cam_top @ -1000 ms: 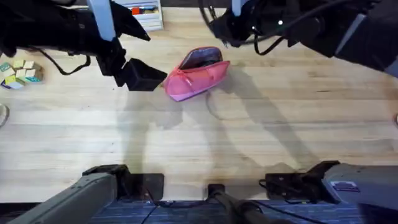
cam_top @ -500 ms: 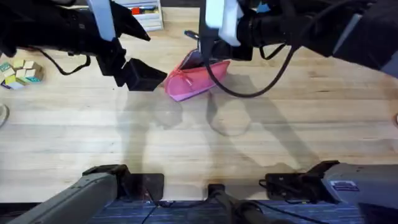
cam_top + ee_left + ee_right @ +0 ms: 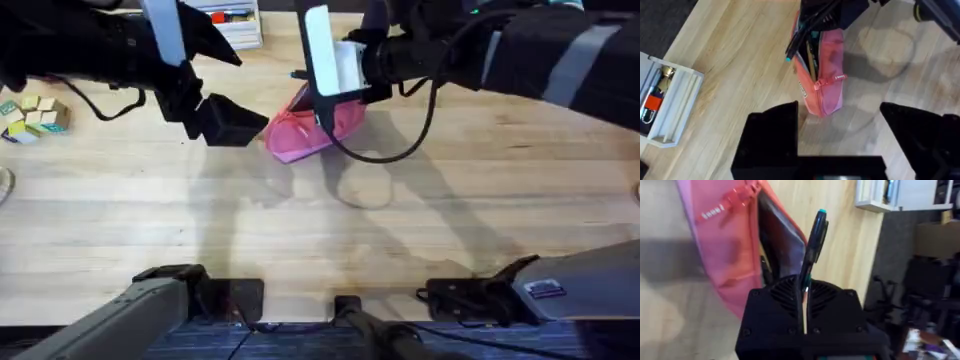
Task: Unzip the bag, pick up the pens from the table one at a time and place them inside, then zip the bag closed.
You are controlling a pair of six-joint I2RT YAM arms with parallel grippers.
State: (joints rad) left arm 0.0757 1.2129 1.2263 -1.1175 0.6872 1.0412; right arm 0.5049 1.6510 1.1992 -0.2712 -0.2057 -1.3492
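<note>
One dark pen (image 3: 812, 245), clenched by the right claw (image 3: 805, 292), which half-hides the bag (image 3: 826, 75); left claw (image 3: 840, 132) released.

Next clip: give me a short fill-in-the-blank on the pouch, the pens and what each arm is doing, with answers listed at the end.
1. The right gripper is shut on the dark pen with the ____ tip.
2. The pink bag lies on the table with its zipper ____.
3. Inside the bag, a ____ pen already shows.
4. The left gripper hovers near the bag with its jaws ____.

Missing words: teal; open; yellow-tan; open
</note>
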